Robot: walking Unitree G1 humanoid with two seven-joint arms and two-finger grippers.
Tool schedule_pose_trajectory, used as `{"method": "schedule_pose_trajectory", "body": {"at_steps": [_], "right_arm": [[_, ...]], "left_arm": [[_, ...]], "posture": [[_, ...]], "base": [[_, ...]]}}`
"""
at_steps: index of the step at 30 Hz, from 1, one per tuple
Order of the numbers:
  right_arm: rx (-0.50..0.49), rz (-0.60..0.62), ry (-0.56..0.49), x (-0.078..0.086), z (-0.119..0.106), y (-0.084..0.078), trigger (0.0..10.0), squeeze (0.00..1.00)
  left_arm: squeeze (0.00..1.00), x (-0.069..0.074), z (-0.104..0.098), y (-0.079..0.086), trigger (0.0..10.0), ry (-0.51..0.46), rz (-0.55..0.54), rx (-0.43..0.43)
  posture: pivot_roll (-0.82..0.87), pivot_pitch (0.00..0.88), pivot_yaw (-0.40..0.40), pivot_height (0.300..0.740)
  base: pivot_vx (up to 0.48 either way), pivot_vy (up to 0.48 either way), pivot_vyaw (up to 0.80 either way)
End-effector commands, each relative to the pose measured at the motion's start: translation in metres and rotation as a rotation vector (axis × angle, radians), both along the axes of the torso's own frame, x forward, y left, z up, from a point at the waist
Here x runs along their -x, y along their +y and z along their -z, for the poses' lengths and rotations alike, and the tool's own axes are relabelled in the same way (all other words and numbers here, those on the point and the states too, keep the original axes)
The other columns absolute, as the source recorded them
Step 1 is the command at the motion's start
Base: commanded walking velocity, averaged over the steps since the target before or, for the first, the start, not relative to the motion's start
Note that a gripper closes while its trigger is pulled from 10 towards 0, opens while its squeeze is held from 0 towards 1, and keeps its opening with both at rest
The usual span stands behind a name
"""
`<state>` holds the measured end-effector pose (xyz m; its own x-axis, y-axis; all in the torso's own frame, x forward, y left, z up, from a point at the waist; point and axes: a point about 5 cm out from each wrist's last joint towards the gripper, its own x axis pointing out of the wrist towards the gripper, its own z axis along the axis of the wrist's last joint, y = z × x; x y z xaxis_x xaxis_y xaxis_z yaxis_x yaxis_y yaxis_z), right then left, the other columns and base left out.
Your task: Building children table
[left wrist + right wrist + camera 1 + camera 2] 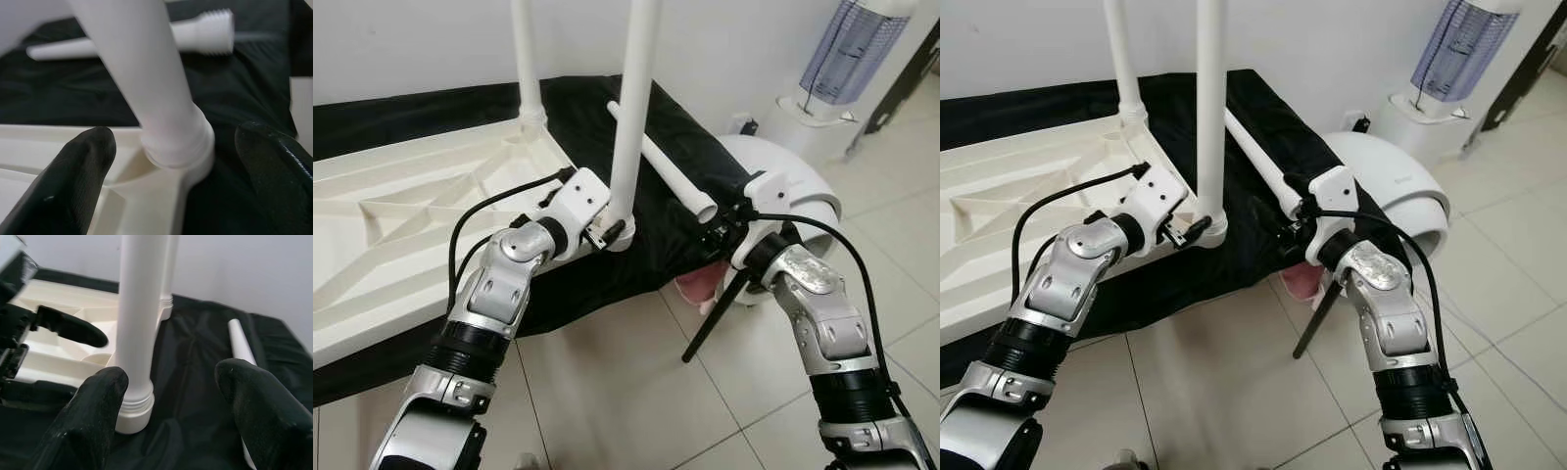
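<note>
Left eye view: an upturned white plastic tabletop with ribbed underside [401, 211] is lying on a black cloth sheet [607, 269] spread over a table on the pale tiled floor [636, 392], beside a white wall.
Fitted legs: two round white plastic table legs are standing upright in corner sockets, the nearer leg [631, 117] at the front corner, the farther leg [525, 59] behind it.
Loose leg: a third white leg with a threaded end [661, 162] is lying on the cloth, just beyond the nearer leg.
Left gripper: the left gripper [171, 161] is sitting at the foot of the nearer leg, its two black fingers [78, 181] spread wide either side of the socket collar, not pinching it.
Right gripper: the right gripper [168, 421] is hovering low over the cloth, facing the nearer leg, fingers [261, 411] apart and gripping nothing.
Right arm: it is reaching in from the right, near the loose leg's threaded end.
Surroundings: a white domed appliance [793, 181] is sitting on the tiles beside the cloth, and a white stand with a blue-lit cylinder [847, 59] is standing behind it.
</note>
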<state>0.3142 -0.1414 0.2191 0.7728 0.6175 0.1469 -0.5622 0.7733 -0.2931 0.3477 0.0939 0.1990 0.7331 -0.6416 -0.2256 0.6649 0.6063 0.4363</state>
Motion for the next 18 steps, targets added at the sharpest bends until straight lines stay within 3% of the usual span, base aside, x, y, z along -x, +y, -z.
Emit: {"method": "schedule_pose_trajectory", "body": {"at_steps": [1, 6, 11, 13, 14, 16, 17, 18], "right_arm": [[0.038, -0.063, 0.001, -0.003, -0.002, 0.007, 10.0, 0.00], [0.056, -0.107, -0.011, -0.013, -0.010, 0.019, 10.0, 0.00], [0.052, -0.127, -0.028, -0.016, -0.015, 0.022, 10.0, 0.00], [0.051, -0.135, -0.031, -0.015, -0.016, 0.022, 10.0, 0.00], [0.051, -0.141, -0.032, -0.015, -0.017, 0.022, 10.0, 0.00], [0.051, -0.147, -0.033, -0.014, -0.017, 0.022, 10.0, 0.00], [0.052, -0.149, -0.033, -0.013, -0.017, 0.021, 10.0, 0.00], [0.052, -0.149, -0.033, -0.013, -0.017, 0.021, 10.0, 0.00]], "left_arm": [[0.00, -0.001, 0.006, -0.007, 10.0, 0.079, 0.090, -0.037], [0.00, -0.010, 0.019, -0.006, 10.0, 0.181, 0.149, -0.111], [0.00, -0.025, 0.027, 0.002, 10.0, 0.224, 0.074, -0.143], [0.00, -0.029, 0.030, 0.004, 9.6, 0.234, 0.047, -0.155], [0.00, -0.031, 0.033, 0.007, 5.1, 0.244, 0.030, -0.171], [0.00, -0.032, 0.035, 0.008, 5.1, 0.253, 0.023, -0.184], [0.00, -0.033, 0.037, 0.011, 3.1, 0.255, 0.020, -0.201], [0.00, -0.033, 0.037, 0.011, 3.1, 0.255, 0.020, -0.201]], "posture": [[0.00, 0.107, -0.026, 0.740], [0.00, 0.103, -0.017, 0.740], [0.01, 0.100, -0.025, 0.740], [0.02, 0.100, -0.027, 0.740], [0.02, 0.100, -0.027, 0.740], [0.02, 0.100, -0.027, 0.740], [0.01, 0.102, -0.023, 0.740], [0.01, 0.102, -0.023, 0.740]], "base": [[0.000, 0.000, 0.00], [0.000, 0.000, 0.00], [0.000, 0.000, 0.00], [0.000, 0.000, 0.00], [0.000, 0.000, 0.00], [0.000, 0.000, 0.00], [0.000, 0.000, 0.00], [0.000, 0.000, 0.00]]}}
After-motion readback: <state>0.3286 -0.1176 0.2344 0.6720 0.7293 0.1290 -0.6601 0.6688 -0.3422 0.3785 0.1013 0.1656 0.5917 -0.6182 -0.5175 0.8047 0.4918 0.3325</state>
